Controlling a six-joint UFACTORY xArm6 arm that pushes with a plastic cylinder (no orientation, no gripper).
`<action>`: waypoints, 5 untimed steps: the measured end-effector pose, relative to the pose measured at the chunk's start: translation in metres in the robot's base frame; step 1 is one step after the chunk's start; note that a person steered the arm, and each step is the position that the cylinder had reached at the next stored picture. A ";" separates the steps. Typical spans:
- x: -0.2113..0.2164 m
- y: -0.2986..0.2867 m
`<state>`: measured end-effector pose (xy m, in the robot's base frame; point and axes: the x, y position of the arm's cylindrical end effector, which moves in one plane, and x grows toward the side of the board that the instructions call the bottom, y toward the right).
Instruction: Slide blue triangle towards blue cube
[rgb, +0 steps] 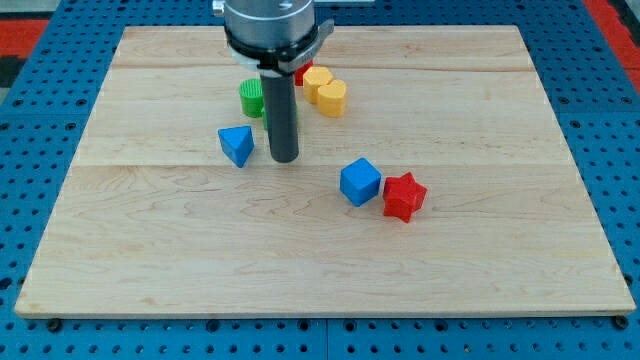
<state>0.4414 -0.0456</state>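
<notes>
Leftmost among the blocks, a blue triangle (237, 145) is seen lying on the wooden board (150, 250), a little to the view's left of the middle. Just above it and slightly to the right, a green block (251, 98) of round, ribbed form is just to the left of the rod. My tip (285, 158) is set down just to the right of the blue triangle, a narrow strip of bare wood being left between the two, so nothing is touched by it. The tool is a plain rod without jaws, so no opening or closing can be told of it. Further right, near the view's top, two yellow blocks (328, 92) are found pressed together, with a small red piece (301, 74) behind them. Well to the right of the tip and lower down, the blue cube (360, 182) is placed, and a red star (404, 196) is touching its right side.
</notes>
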 end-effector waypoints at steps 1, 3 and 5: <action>0.029 0.005; 0.039 0.061; 0.039 0.058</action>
<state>0.4808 0.0121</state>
